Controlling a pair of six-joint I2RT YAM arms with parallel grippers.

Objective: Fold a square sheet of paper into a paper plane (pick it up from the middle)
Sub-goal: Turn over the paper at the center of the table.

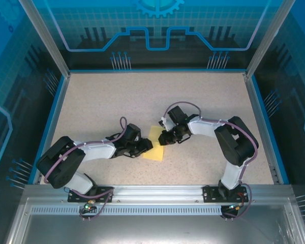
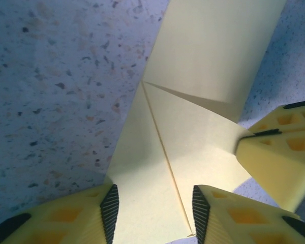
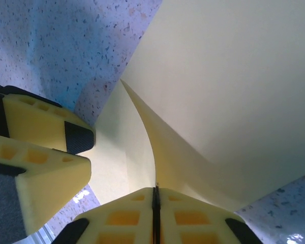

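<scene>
The square sheet of paper (image 1: 154,152) is thin and yellow and lies partly folded mid-table, with a diagonal crease (image 2: 160,137) and one flap lifted. No paper plane is in view. My left gripper (image 1: 147,146) is open on the sheet's left side. Its ribbed pads (image 2: 110,208) stand on either side of the crease with the paper (image 2: 203,61) flat beneath them. My right gripper (image 1: 165,138) is shut, and its jaws (image 3: 155,195) pinch the edge of the raised flap (image 3: 165,152). The two grippers almost touch over the sheet (image 3: 234,91).
The speckled beige tabletop (image 1: 117,101) is bounded by blue edging and dark, blue-patterned walls with aluminium posts (image 1: 46,38). A metal rail (image 1: 157,190) runs along the near edge by the arm bases. Each wrist view shows the other gripper's yellow fingers (image 2: 274,162) (image 3: 46,147) close by.
</scene>
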